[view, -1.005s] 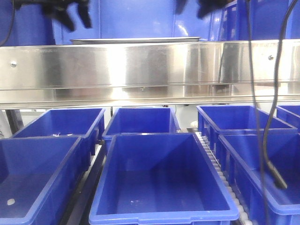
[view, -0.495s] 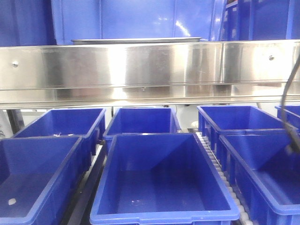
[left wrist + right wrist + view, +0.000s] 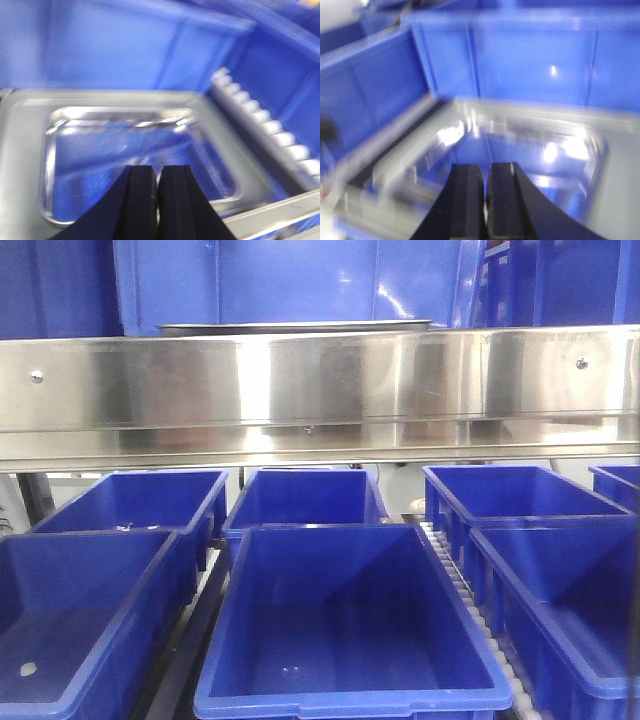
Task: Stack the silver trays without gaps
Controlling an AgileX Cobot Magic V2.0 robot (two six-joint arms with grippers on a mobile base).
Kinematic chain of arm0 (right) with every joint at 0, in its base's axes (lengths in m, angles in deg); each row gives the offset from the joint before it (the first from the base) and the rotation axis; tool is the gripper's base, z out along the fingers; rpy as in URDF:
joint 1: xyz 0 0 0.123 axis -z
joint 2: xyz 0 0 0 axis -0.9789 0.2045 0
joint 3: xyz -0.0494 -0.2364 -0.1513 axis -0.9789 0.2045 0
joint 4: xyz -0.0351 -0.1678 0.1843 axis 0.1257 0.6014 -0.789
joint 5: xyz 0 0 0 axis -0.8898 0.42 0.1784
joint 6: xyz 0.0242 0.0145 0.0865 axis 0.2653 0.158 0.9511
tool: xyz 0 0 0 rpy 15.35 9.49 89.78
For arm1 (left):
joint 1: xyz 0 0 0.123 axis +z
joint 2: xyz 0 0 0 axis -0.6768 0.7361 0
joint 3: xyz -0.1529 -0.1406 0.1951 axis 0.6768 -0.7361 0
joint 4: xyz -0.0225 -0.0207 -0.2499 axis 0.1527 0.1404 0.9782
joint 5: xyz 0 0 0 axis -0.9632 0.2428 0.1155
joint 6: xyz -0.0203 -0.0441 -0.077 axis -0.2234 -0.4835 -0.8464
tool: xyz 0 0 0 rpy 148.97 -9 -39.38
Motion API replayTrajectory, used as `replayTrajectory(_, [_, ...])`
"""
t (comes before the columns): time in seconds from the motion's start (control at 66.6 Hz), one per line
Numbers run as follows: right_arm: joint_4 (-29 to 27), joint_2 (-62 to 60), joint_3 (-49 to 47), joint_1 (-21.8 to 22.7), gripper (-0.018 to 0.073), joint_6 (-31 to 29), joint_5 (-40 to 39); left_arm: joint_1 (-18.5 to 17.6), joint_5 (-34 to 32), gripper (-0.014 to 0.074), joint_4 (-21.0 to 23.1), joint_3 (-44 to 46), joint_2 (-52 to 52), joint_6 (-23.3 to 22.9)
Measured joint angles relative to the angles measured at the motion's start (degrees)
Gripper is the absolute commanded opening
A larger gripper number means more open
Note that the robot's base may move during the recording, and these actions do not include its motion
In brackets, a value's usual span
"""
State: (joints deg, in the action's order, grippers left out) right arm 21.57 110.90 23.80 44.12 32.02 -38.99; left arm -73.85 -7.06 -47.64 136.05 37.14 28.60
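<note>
On the shelf behind the steel rail [image 3: 320, 390], at about 12 o'clock in the front view, sits a silver tray [image 3: 295, 327] — only its rim edge shows there, and whether it is one tray or several already nested cannot be told. Neither arm appears in that view.

From the left wrist, the tray [image 3: 30, 150] lies below and ahead, its shiny well open upward, with the left gripper [image 3: 157, 200] hanging over its near edge at 6 o'clock, pads pressed together and holding nothing. The right gripper [image 3: 485, 200] is likewise clenched and empty, above a tray [image 3: 615, 165] seen in heavy blur; it may be the same tray from the other side.

Judged from this, the stack seems close to done or in need of a check. To do it well, the rims should sit flush all round — a closed fingertip pressing down at one corner, then the opposite one, would seat any tilted pan. Press gently; polished steel slides.

Below the rail, blue bins [image 3: 345, 625] fill the lower half from 7 to 5 o'clock, with a roller strip [image 3: 455, 575] between two of them. Blue walls [image 3: 110, 45] close in behind the tray, and rollers [image 3: 270, 135] run at 3 o'clock.
</note>
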Motion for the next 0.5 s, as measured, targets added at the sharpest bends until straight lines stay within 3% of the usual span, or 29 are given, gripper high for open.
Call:
replayTrajectory(0.21, [2.63, -9.55, 9.85, 0.00, -0.0013, 0.00, -5.10, 0.00, -11.70, 0.0001, -5.56, -12.67, -11.15, 0.11])
replayTrajectory(0.375, [5.35, -15.63, 14.16, 0.00, -0.0013, -0.11, -10.11, 0.00, -13.04, 0.0001, -11.82, -19.84, -20.22, 0.11])
replayTrajectory(0.495, [5.81, -18.61, 16.30, 0.00, -0.0013, -0.11, -10.50, 0.00, -12.70, 0.0001, -13.96, -24.08, -26.52, 0.11])
